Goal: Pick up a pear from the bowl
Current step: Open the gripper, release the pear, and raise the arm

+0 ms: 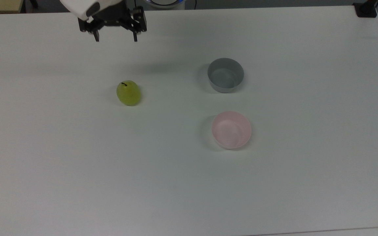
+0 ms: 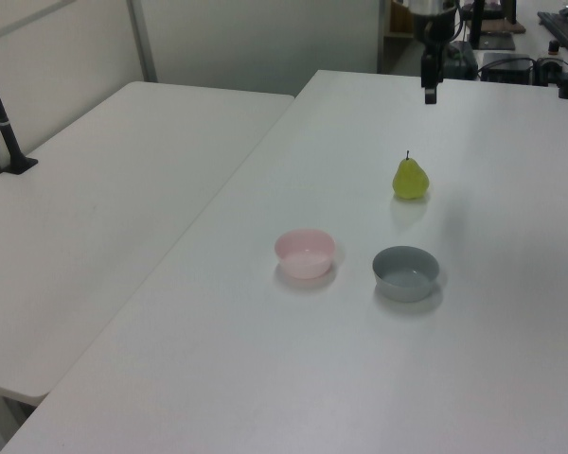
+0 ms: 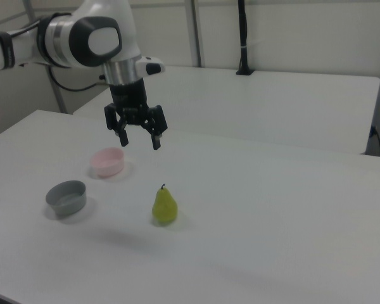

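Gripper: your black two-finger gripper point(image 1: 114, 35) hangs above the white table point(image 1: 189, 183), jaws spread, holding nothing.
Pear: the small yellow-green pear point(image 1: 128, 93) stands upright on the table, at 6 o'clock from the gripper in the top view.
Bowls: the pale pink round bowl point(image 1: 231, 129) sits at 4 o'clock from the pear, the grey round bowl point(image 1: 225, 75) at 3 o'clock.

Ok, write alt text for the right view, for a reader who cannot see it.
A yellow-green pear stands upright on a white table, with the robot's gripper open in the air above and to the right view's left of it. Further left sit an empty pink bowl and a grey bowl.
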